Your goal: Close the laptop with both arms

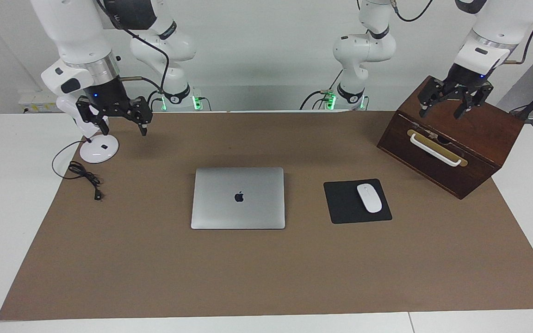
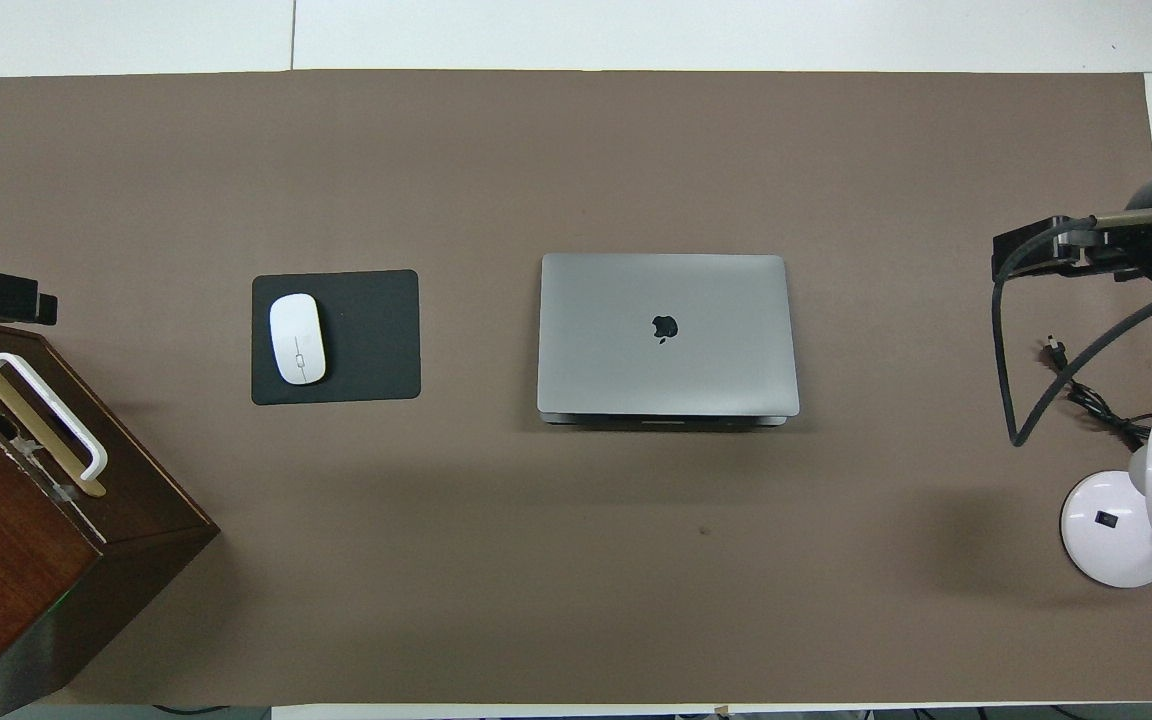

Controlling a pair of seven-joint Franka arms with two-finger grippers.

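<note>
Laptop: silver-grey, lid fully down, logo up, flat at mid-mat on brown table cover. Mouse pad: black, beside laptop toward left arm's end; white mouse on it. Wooden box: white handle, at left arm's end. Left gripper: raised in front of the box, fingers spread, holding nothing. Right gripper: raised over brown table cover, fingers apart, empty. Black cable: coiled beside lamp base.
</note>
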